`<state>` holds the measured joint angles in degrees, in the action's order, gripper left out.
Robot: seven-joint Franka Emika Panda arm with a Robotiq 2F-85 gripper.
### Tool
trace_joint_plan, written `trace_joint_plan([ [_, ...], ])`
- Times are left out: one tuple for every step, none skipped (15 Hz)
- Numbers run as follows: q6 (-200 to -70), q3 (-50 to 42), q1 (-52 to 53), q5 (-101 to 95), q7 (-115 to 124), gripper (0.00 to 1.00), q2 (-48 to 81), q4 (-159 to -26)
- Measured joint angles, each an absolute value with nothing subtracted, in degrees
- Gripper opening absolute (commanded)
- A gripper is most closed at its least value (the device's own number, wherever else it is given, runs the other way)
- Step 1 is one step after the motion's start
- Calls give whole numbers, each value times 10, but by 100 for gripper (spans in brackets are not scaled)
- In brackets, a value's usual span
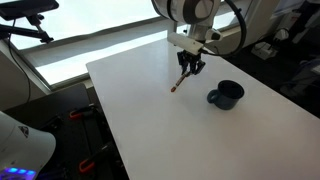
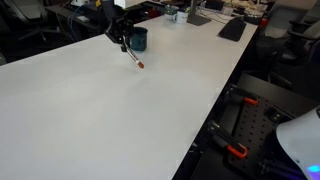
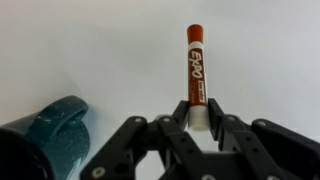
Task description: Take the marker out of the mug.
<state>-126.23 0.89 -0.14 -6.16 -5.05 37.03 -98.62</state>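
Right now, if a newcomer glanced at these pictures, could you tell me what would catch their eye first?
Probably the white Expo marker with a reddish cap, clamped in the black pincer at the centre of the wrist view, out of the small dark blue mug at lower left. In an exterior view the marker slants down towards the wide white table, with the mug standing upright beside it.

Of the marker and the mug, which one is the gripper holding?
The marker: the gripper pinches its white end, red cap pointing away. The mug sits apart on the table, ungripped.
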Motion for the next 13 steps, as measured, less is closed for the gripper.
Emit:
trace_joint_plan([
  [-1273,9,-1,-64,-55,6,380,-985],
  [-1284,9,-1,-66,-58,6,390,-983],
  [-1295,9,-2,-67,-63,8,401,-980],
  [-1303,9,-2,-67,-67,49,410,-976],
  [-1310,9,-2,-67,-69,51,420,-971],
  [-1316,9,-2,-67,-70,57,427,-967],
  [-1322,9,-2,-67,-71,41,434,-963],
  [-1326,9,-2,-67,-71,47,439,-959],
  [-1328,9,-2,-67,-71,54,443,-956],
  [-1329,9,-2,-67,-71,57,445,-955],
  [-1329,9,-2,-67,-72,57,445,-954],
  [-1329,9,-2,-67,-72,57,445,-952],
  [-1329,9,-2,-67,-72,57,445,-952],
])
